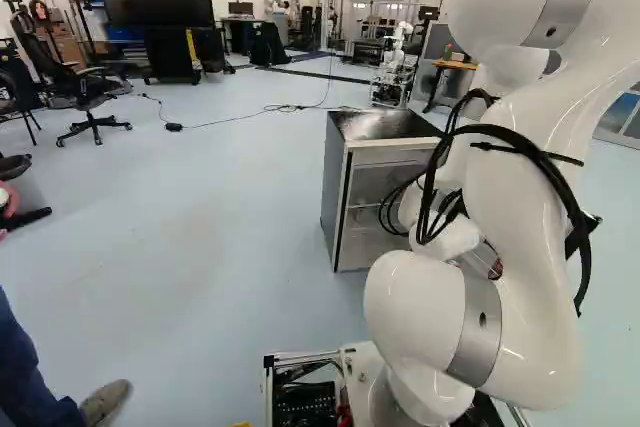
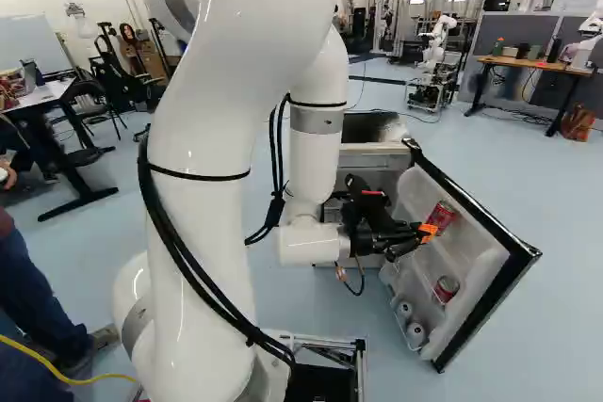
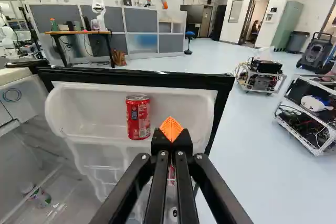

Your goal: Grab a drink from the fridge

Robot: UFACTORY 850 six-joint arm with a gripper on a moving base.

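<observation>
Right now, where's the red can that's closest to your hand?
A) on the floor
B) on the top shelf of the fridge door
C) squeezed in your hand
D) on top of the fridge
B: the red can stands on the top shelf of the open fridge door, ahead of my hand.

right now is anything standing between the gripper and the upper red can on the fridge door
Nothing visible does: the upper red can shows from top to base on the fridge door, beyond the gripper.

I find open air above the upper red can; the fridge door (black-rimmed) bars its far side.
</observation>
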